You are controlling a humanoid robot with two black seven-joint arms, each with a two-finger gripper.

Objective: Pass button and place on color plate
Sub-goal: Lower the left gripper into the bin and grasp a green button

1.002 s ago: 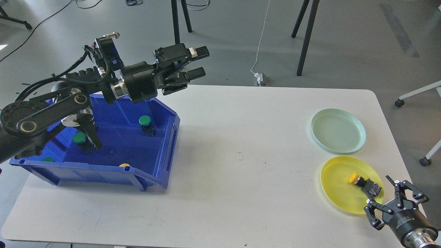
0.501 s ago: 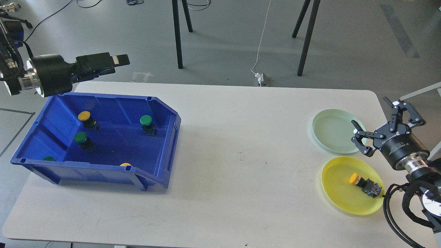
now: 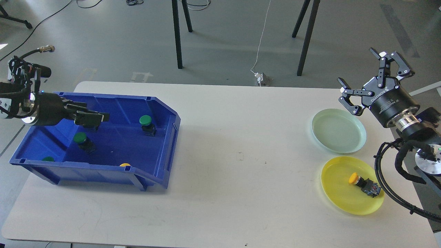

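Both grippers empty; one yellow-capped push button lay on the round yellow plastic plate [image 3: 344, 201].

The right gripper [image 3: 368, 77] hung spread wide above the table's far right edge, holding nothing. The left gripper [image 3: 90, 118] was coming down, still high over the blue plastic bin [image 3: 162, 151]; its gap was unreadable (fingers overlapped). The yellow-capped push button [image 3: 363, 183] lay on its side, cap toward the upper left, black body toward the lower right. The pale green round plate [image 3: 338, 130] sat just beyond, with open white table [image 3: 241, 155] between bin and plates.
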